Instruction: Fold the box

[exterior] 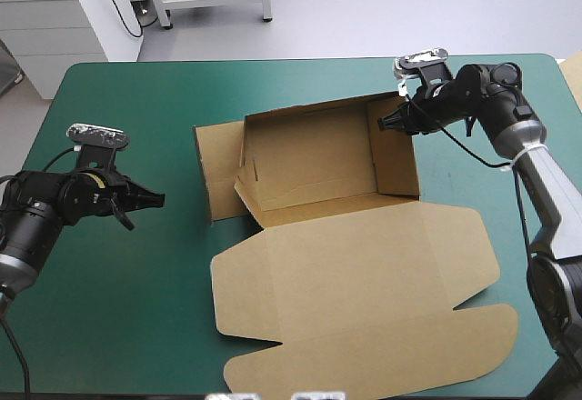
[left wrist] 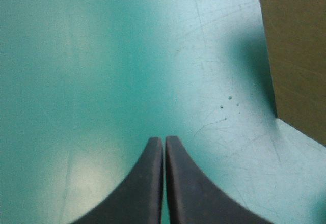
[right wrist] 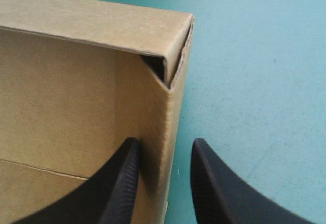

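Observation:
The brown box (exterior: 318, 159) sits mid-table with its back and right walls raised. Its left wall panel (exterior: 218, 168) lies folded outward, and the lid (exterior: 364, 282) lies flat toward the table's front edge. My right gripper (exterior: 382, 123) is at the box's far right corner. In the right wrist view it (right wrist: 164, 142) is open, one finger inside the box (right wrist: 76, 91) and one outside, the right wall between them. My left gripper (exterior: 162, 199) is shut and holds nothing, hovering left of the box. The left wrist view has the gripper (left wrist: 164, 140) over bare cover, a box edge (left wrist: 295, 56) ahead to one side.
The teal-green cover (exterior: 118, 309) stretches from my left gripper to the table's front and left edges. The lid's rounded front flap (exterior: 382, 355) reaches close to the front edge. The table's far edge runs just behind my right gripper.

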You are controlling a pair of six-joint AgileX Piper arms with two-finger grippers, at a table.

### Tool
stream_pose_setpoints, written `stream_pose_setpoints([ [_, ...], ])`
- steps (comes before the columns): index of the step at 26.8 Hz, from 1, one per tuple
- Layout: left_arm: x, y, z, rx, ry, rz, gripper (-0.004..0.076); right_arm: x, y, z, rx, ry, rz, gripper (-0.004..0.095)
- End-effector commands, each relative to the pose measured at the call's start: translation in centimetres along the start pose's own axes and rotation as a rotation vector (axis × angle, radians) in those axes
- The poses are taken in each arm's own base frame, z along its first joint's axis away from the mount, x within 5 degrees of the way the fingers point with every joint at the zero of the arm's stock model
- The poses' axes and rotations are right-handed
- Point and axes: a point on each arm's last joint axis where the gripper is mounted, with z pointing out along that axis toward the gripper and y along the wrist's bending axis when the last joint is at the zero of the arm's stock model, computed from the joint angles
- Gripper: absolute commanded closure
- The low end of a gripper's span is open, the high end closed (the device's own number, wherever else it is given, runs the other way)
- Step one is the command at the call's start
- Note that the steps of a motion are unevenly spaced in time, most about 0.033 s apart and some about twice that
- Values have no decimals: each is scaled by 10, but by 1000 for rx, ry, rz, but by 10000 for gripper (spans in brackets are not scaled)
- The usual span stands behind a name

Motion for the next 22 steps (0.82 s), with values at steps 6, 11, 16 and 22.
stream_pose_setpoints([
  [6,-9,1,-14,2,-72,-8,729,-26,-9,-15,102,-241,-40,590],
  [11,-6,1,-14,3,-47,-1,729,-21,-12,4,93,-179,-36,590],
  [16,-6,1,-14,3,-42,2,729,-27,-9,-16,95,-219,-41,590],
  [22,-8,1,-14,-1,-65,19,729,-28,-2,-49,74,-177,-33,590],
])
